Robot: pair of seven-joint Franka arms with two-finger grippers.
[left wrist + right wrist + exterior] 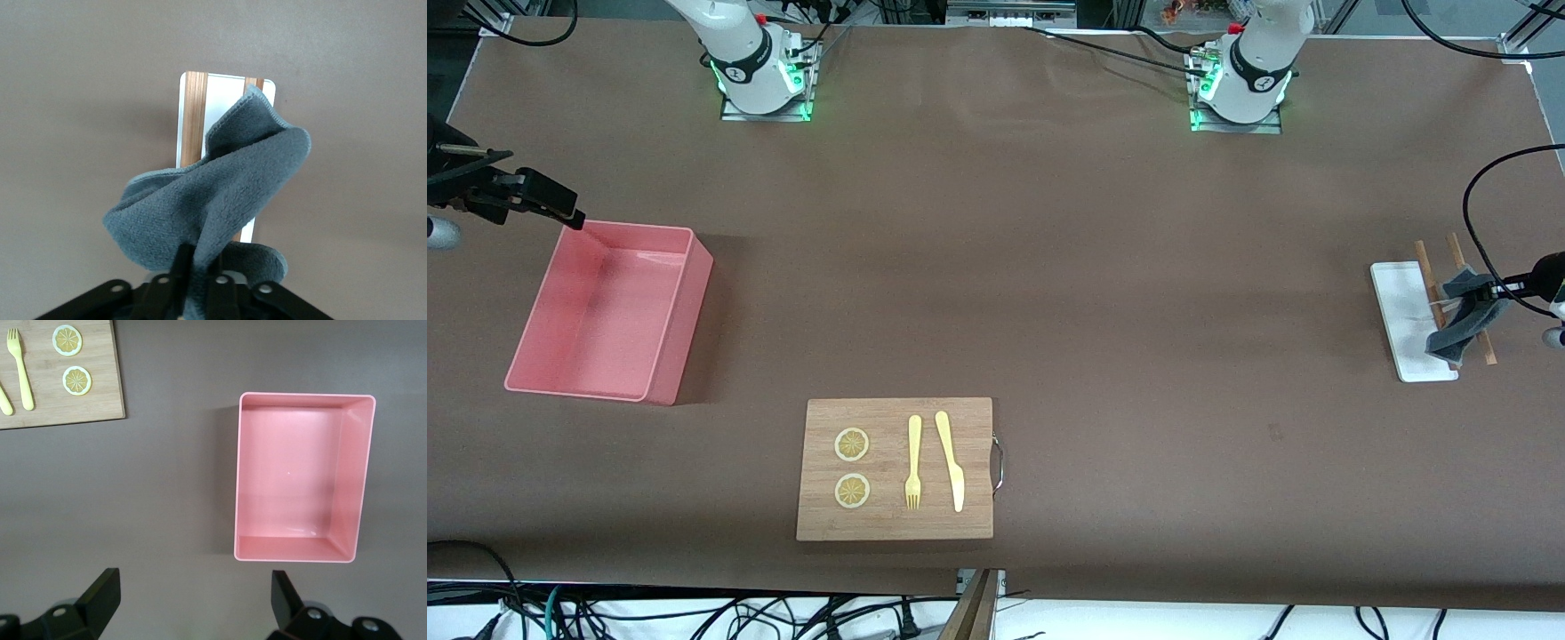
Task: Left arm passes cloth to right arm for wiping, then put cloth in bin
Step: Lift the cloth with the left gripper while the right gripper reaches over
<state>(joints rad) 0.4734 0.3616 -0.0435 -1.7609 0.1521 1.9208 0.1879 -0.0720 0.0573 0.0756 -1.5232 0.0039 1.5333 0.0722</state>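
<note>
1. Far left of the front view: my right gripper (569,213) hangs by the upper corner of the bin (667,311), fingers spread wide, nothing held; the arm waits.
2. Bin sits on the table (1049,267) at the right arm's end, open top; right wrist view shows its pink floor bare (293,473).
3. Lower centre: wooden board (894,524) with two lemon slices (852,444), yellow fork (913,462), yellow knife (951,458).
4. Far right: white tray (1400,302) with two wooden sticks (1424,262) across it.
5. My left gripper (1489,289) is over that tray, closing on the cloth (1463,320); cloth hangs crumpled over the sticks, not yet lifted.
</note>
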